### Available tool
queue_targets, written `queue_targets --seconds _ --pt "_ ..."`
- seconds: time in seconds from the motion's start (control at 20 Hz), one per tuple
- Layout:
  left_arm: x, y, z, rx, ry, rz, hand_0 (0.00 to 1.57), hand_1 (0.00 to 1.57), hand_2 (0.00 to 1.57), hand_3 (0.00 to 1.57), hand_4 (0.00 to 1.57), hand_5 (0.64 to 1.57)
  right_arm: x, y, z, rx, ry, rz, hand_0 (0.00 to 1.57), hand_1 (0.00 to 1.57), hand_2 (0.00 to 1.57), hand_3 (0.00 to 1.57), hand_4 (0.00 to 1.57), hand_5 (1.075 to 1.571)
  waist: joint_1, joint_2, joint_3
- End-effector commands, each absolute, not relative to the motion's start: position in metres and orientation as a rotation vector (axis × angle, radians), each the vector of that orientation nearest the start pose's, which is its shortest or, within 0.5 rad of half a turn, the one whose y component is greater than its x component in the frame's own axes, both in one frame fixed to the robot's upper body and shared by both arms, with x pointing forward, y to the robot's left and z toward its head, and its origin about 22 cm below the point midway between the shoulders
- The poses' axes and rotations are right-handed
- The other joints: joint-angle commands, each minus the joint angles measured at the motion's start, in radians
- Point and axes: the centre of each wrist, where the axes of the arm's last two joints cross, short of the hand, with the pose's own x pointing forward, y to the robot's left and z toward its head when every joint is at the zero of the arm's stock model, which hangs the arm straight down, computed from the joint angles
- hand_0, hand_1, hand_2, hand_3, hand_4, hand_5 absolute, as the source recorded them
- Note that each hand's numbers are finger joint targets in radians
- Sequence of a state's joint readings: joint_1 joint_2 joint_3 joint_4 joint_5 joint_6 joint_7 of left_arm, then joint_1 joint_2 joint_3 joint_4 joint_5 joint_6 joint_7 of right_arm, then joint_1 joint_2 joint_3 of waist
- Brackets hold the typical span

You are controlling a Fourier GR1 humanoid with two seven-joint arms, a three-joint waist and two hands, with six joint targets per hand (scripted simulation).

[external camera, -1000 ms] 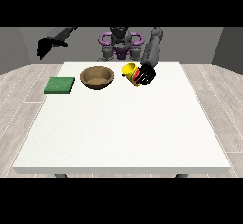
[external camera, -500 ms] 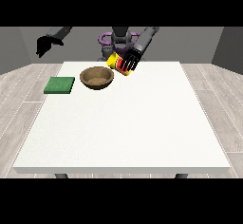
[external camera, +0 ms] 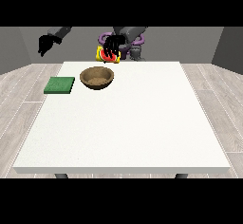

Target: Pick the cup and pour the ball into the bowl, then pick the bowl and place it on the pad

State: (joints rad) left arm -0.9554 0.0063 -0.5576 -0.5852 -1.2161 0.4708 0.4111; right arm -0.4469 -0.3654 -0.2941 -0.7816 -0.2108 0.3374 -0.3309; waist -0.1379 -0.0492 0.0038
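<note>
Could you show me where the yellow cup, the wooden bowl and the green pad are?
cup (external camera: 100,54), front view, on its yellow side left of the black hand holding it.
bowl (external camera: 88,80), front view, on its brown outer wall near the rim.
pad (external camera: 59,85), front view, on the middle of its green top.

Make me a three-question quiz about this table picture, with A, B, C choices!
1. Where is the green pad?
A. Inside the bowl
B. On the table, beside the bowl, toward the view's left
C. On the floor

2. What colour is the cup?
A. Blue
B. White
C. Yellow

3. What is the cup's state?
A. Held in a hand above the bowl
B. Standing on the pad
C. Lying in the bowl

Answers: B, it lies flat next to the brown bowl; C, yellow shows between the fingers; A, the black hand holds it up above the bowl's far rim.
</note>
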Motion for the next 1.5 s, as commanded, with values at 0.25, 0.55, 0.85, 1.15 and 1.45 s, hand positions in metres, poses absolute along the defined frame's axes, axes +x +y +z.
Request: queue_targets --seconds 0.25,0.55,0.85,1.15,1.45 --pt "0.391 0.0 0.083 1.719 -1.347 -1.974 1.43 1.43 1.57 1.57 1.2 1.427 0.336 -0.39 -0.002 0.059 -1.652 -0.041 0.0 0.0 0.0 0.23 0.75 1.537 0.003 0.005 0.0007" --pt "0.37 -0.014 0.073 1.85 -1.203 -2.183 1.52 1.52 1.57 1.57 1.24 1.445 0.326 -0.382 -0.023 0.086 -1.629 -0.025 0.0 0.0 0.07 0.2 0.75 1.533 -0.003 -0.007 -0.0025" --pt "0.356 -0.016 0.066 1.821 -1.279 -2.229 1.51 1.51 1.57 1.57 1.21 1.47 0.312 -0.398 -0.03 0.026 -1.617 -0.088 0.0 0.0 0.0 0.26 0.76 1.543 0.095 -0.013 -0.0035" --pt "0.393 0.034 0.115 1.397 -1.58 -1.402 0.0 0.0 1.57 1.57 1.06 1.541 0.303 -0.403 -0.035 0.036 -1.588 -0.124 0.0 0.0 0.23 0.17 0.74 1.554 0.123 -0.037 -0.0099" --pt "0.375 0.044 0.093 1.07 -1.704 -0.905 1.12 1.12 1.57 1.57 1.04 1.57 0.323 -0.371 -0.031 0.07 -1.597 -0.105 0.0 0.0 0.18 0.3 0.76 1.556 0.114 0.032 -0.0083"
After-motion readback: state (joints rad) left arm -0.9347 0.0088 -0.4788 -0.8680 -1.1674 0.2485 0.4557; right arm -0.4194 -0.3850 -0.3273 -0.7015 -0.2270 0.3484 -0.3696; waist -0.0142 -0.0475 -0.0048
